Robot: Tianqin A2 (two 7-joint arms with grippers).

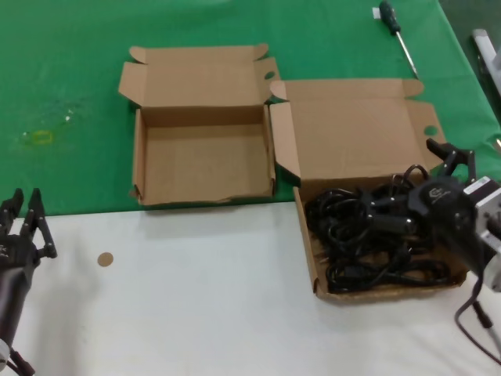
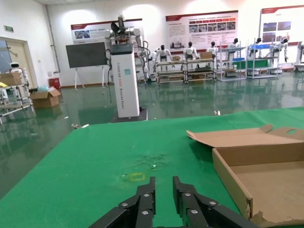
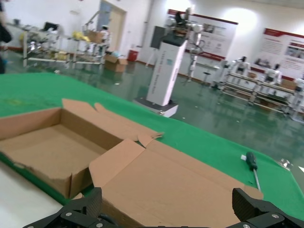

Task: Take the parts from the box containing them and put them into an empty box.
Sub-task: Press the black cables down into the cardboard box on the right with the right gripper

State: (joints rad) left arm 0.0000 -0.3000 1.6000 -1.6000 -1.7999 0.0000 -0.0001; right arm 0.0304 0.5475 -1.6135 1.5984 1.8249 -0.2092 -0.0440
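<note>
The larger cardboard box (image 1: pixel 311 254) stands open at the right and holds a tangle of black cable parts (image 1: pixel 376 235). My right gripper (image 1: pixel 452 155) is wide open and empty, hovering over that box's right rear corner; its wrist view looks over the box's lid (image 3: pixel 171 185), with the gripper (image 3: pixel 166 195) above it. The smaller empty box (image 1: pixel 203 160) stands open to its left and shows in both wrist views (image 2: pixel 266 175) (image 3: pixel 42 147). My left gripper (image 1: pixel 25 205) is parked at the near left over the white table, fingers almost together, holding nothing (image 2: pixel 164 183).
A screwdriver (image 1: pixel 398 35) lies on the green cloth behind the larger box and also shows in the right wrist view (image 3: pixel 253 166). A small brown disc (image 1: pixel 105 258) lies on the white table. The two boxes stand side by side, nearly touching.
</note>
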